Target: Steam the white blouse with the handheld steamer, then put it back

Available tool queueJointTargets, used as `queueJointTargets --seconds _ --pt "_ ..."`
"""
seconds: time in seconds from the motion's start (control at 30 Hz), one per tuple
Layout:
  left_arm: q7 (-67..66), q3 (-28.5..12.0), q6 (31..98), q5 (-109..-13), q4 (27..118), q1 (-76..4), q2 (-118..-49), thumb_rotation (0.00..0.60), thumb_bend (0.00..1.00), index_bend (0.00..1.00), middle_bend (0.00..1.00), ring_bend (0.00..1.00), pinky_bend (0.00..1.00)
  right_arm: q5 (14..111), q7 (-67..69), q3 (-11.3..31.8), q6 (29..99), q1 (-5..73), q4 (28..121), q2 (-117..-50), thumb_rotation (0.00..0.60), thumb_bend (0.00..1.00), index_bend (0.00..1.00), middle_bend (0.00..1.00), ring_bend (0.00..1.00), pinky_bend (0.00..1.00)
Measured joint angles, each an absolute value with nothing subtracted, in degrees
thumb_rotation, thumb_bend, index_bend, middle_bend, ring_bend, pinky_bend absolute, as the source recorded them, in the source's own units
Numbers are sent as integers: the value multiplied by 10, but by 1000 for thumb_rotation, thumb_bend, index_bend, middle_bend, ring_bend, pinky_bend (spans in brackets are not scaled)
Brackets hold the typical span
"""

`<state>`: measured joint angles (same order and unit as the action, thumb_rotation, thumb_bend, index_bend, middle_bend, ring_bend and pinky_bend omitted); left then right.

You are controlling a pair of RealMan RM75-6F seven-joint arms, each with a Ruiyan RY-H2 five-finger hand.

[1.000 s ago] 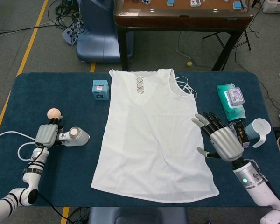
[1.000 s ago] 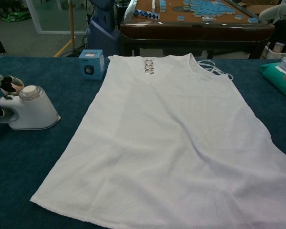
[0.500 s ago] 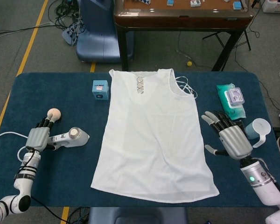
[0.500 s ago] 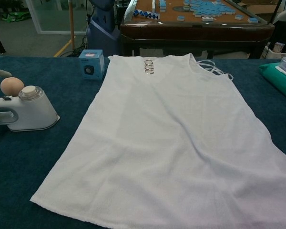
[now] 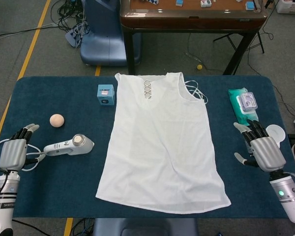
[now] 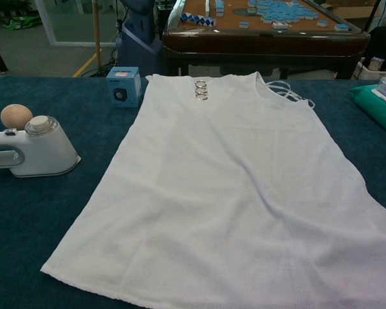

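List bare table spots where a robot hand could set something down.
Free: the strip between steamer and blouse; the near left corner in front of the steamer; the far left corner left of the box. Crowded: the right edge, with wipes, cup and right robot hand.

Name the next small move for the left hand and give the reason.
Probably reach right and grip the steamer's handle. The left hand sits open just clear of it, holding nothing, while the blouse lies flat beside it and the right hand is open too.
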<state>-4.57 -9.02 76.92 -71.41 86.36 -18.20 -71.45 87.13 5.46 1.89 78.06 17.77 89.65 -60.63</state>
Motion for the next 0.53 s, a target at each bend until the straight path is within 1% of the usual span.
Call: queueJointTargets --seconds 0.27,0.43,0.53 --pt "-94 -61 864 -746 954 -115 -676 600 0 210 197 177 243 863 16 6 826 125 917 -591 600 285 78 219 67 37" --pt "-136 -40 909 -762 999 -74 -666 600 0 216 199 178 242 855 5 -2 857 88 932 -587 600 285 81 219 67 37" --pt "-155 -33 922 -772 1007 -64 -665 600 0 216 201 178 242 859 4 -6 867 75 935 -588 600 285 84 219 67 37"
